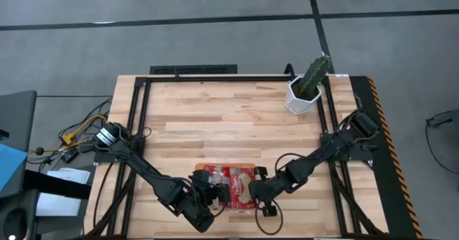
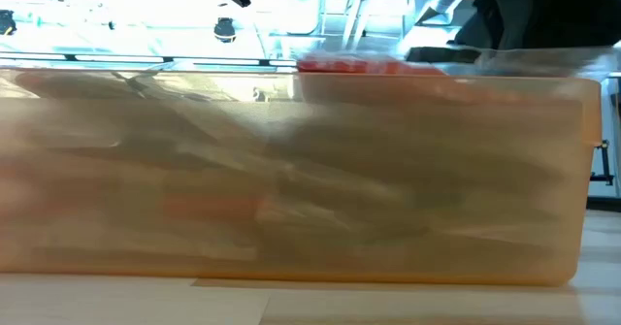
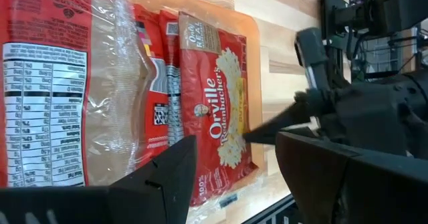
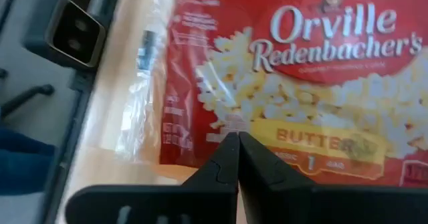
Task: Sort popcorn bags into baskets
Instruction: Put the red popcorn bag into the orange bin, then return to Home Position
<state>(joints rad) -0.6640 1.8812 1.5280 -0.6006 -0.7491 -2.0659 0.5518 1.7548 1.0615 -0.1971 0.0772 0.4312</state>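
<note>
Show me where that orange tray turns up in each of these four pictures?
High view: the orange tray sits near the table's front edge, between both hands.
Low view: its translucent wall fills most of the picture.
Left wrist view: its rim edges the packets.
Right wrist view: not clearly visible.
Shared landmark: the red Orville Redenbacher's packet lying in it.

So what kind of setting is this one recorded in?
Most likely a robotics lab or workshop rather than a home: a pale butcher-block wooden table with a black metal frame stands on grey concrete floor, loose cables lie beside it, and bright ceiling lighting shows beyond.
</note>
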